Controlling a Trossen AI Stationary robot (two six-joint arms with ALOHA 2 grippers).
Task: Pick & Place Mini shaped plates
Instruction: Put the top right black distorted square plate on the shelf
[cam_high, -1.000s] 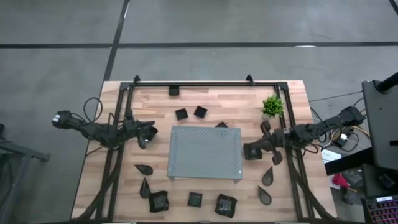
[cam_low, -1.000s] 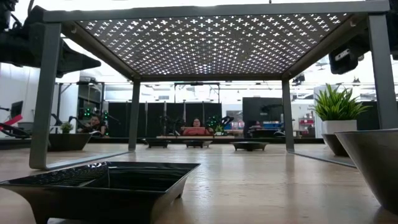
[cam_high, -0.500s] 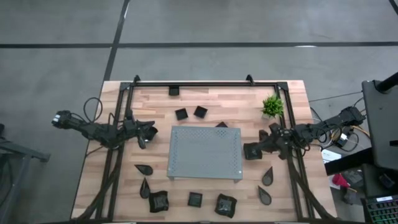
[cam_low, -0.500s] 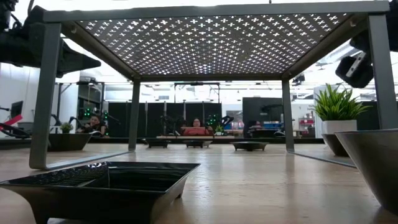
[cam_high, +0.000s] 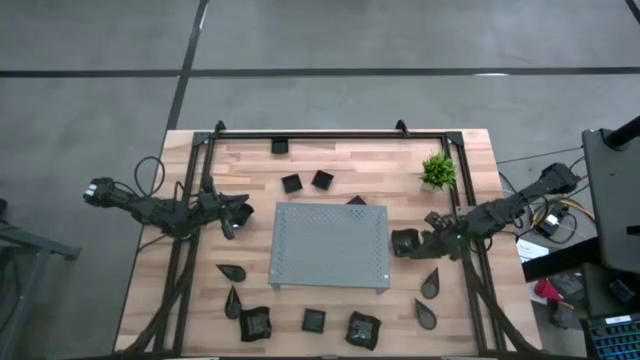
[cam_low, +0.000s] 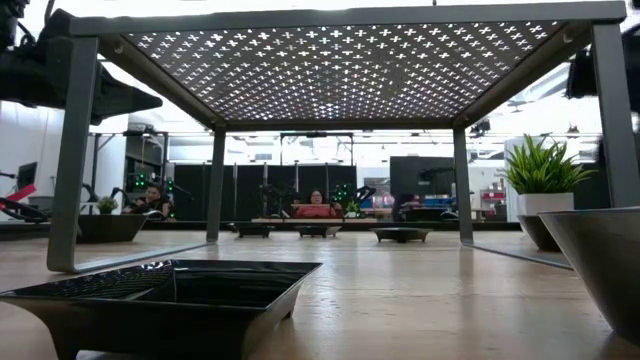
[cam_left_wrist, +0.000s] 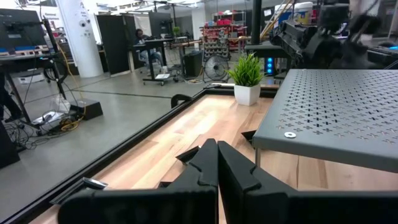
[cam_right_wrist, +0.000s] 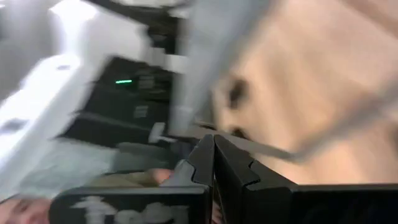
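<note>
While both pincers sit pressed shut and empty, no plate is in hand, so I judge the work to be at the reach for a first pick.

The right gripper (cam_high: 432, 243) is the one at work. It hangs just off the right edge of the grey board (cam_high: 330, 245), fingers (cam_right_wrist: 214, 163) closed flat together with nothing between them. Its wrist view is smeared, which suggests the arm is swinging. Nearest it lies a dark squarish plate (cam_high: 403, 243), just on the board side of its tip. Two teardrop plates (cam_high: 430, 286) sit a little nearer the table's front edge from it, and the plant (cam_high: 437, 172) stands just behind it toward the far edge.

The left gripper (cam_high: 240, 213) waits off the board's left edge, fingers (cam_left_wrist: 217, 167) likewise shut on nothing. Two small square plates (cam_high: 321, 180) lie beyond its tip toward the far side. More teardrops (cam_high: 231, 271) and wavy-edged plates (cam_high: 255, 323) lie toward the front. A square plate (cam_high: 314, 320) sits in that front row too; the low view shows it close up.

Next, I judge, the right pincer must open, settle over the rim of the plate beside it, and close. The dishes are shallow and slick-looking, so a rim pinch needs a careful angle.
</note>
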